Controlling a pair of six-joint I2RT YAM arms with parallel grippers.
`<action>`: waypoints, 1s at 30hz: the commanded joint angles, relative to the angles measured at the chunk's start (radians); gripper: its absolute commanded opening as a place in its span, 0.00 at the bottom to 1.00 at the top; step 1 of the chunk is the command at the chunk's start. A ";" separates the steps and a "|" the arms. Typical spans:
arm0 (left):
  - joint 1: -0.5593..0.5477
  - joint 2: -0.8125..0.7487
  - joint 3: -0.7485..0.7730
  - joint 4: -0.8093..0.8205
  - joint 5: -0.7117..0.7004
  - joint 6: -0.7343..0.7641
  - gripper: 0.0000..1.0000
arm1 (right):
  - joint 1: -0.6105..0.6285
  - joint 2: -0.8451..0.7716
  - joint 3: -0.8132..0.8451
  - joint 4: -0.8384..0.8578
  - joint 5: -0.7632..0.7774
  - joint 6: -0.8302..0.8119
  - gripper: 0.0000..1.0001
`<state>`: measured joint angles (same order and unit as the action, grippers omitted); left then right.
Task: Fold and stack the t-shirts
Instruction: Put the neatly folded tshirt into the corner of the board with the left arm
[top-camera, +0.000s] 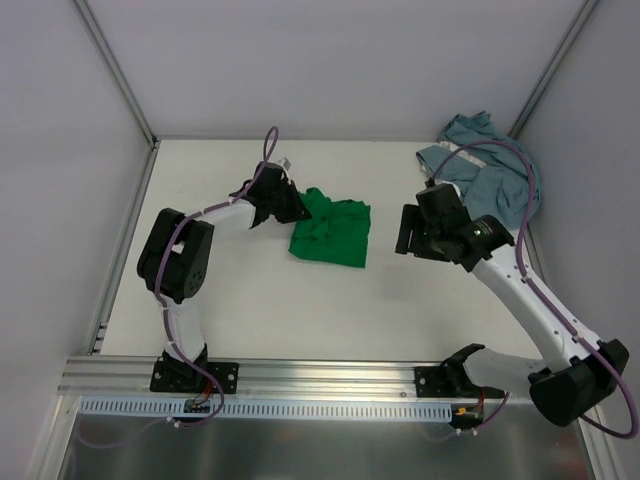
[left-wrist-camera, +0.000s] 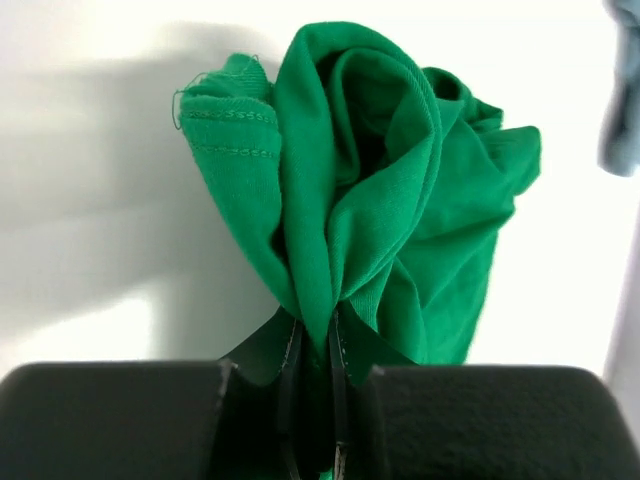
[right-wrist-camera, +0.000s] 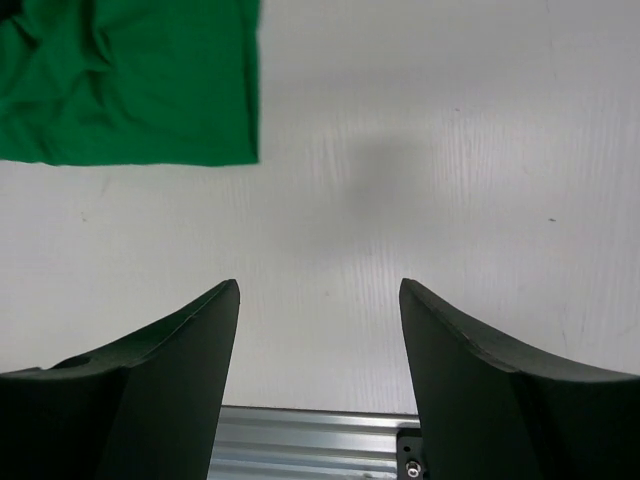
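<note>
The green t-shirt (left-wrist-camera: 400, 200) sits pinched inside the left pincer (left-wrist-camera: 312, 345).

Green t-shirt (top-camera: 332, 232): plain bright green knit, folded to a rough, creased rectangle, flat on the bench (top-camera: 300, 330) about mid-width, in the far half. Far-left corner gathered into bunched folds and pinched between the closed fingers of the left hand (top-camera: 300, 208); stitched hem visible at the bunched edge in the left wrist view. Right and near edges straight and flat against the bench in the right wrist view.

Blue-grey t-shirt (top-camera: 468, 130): dusty blue-grey with paler trim, unfolded, crumpled in a loose heap at the far right corner of the bench, well apart from the green one.
</note>
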<state>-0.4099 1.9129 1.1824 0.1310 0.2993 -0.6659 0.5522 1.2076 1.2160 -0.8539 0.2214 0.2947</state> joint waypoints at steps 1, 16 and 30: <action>0.025 -0.045 0.087 -0.214 -0.121 0.184 0.00 | -0.031 -0.095 -0.091 -0.028 -0.002 -0.022 0.69; 0.175 0.225 0.569 -0.655 -0.454 0.465 0.00 | -0.077 -0.398 -0.360 0.015 -0.163 -0.017 0.71; 0.345 0.500 1.012 -0.728 -0.641 0.690 0.00 | -0.100 -0.388 -0.470 0.044 -0.257 -0.071 0.72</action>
<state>-0.0849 2.3810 2.1040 -0.5636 -0.2672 -0.0666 0.4641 0.7994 0.7525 -0.8452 0.0006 0.2565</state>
